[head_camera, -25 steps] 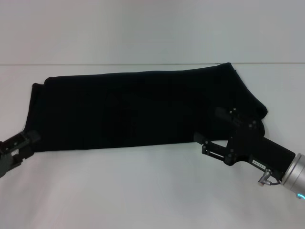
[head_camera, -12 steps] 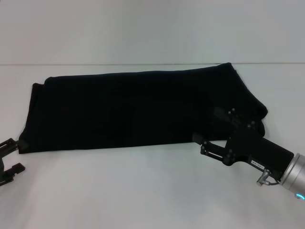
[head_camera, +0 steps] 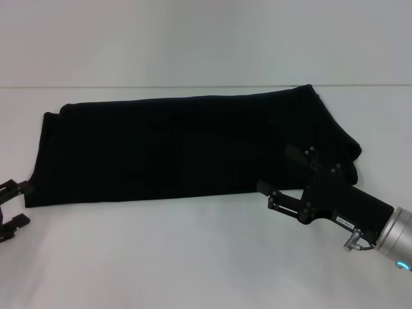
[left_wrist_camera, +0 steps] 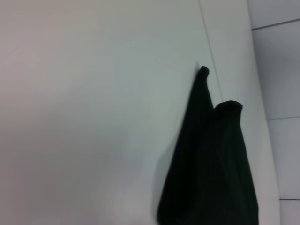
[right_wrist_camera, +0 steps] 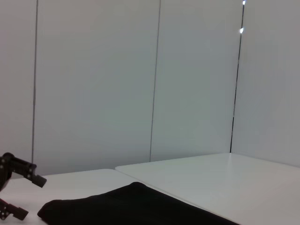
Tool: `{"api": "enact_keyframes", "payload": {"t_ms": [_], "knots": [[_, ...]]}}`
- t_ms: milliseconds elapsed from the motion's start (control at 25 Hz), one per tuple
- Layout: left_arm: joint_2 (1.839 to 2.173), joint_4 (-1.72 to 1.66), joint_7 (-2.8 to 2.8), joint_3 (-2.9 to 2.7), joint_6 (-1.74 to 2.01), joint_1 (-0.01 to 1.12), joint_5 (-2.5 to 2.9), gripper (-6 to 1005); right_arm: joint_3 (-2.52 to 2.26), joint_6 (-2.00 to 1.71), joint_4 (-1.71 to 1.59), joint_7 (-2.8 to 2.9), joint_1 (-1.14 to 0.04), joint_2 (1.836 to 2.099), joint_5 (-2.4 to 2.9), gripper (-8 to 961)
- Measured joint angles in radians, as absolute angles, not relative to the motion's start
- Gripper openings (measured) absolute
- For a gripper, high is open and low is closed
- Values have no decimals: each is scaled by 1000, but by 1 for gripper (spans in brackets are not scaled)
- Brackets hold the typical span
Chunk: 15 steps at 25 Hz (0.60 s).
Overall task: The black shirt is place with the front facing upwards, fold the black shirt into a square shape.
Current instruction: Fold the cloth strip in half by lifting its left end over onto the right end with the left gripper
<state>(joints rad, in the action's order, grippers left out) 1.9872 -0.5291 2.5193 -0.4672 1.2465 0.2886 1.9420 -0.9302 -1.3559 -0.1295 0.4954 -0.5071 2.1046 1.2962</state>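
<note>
The right hand (head_camera: 278,175) is seen low over the tabletop (head_camera: 193,257) at the near right end of the black shirt (head_camera: 187,148), with its two fingers spread apart; the upper finger (head_camera: 302,154) lies over the cloth near the shirt's right end, while the lower finger (head_camera: 273,193) sits right at the shirt's near edge, though whether any fabric is actually pinched can't be made out from the head view. Behind the fingers, the black body of that hand runs back to a silver wrist section at the lower right corner. The left hand (head_camera: 8,206) is found at the far left edge of the head view, just off the shirt's near left corner and apart from it, with its fingers also held apart and nothing between them; the same left hand (right_wrist_camera: 18,192) is picked up in the right wrist view too, open beside the end of the dark cloth. The black shirt itself is laid out as a long folded band stretching across the white tabletop from left to right, the right end reaching farther back and ending in a rounded, bunched bit. No lettering or tag is visible on the surface that faces up. In the left wrist view the shirt (left_wrist_camera: 211,164) is seen as a narrow dark strip lying flat on the pale tabletop (left_wrist_camera: 93,117). A plain pale wall (right_wrist_camera: 117,84) with thin vertical seams is seen behind the tabletop.
</note>
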Motion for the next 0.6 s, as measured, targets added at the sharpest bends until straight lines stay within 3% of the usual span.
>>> {"api": "enact_keyframes", "payload": {"t_ms": [600], "knots": [[1983,-502,2516,-462,1203,310,1945,787,-931,-1341,-125,495,-513,2105,1296,905]]}}
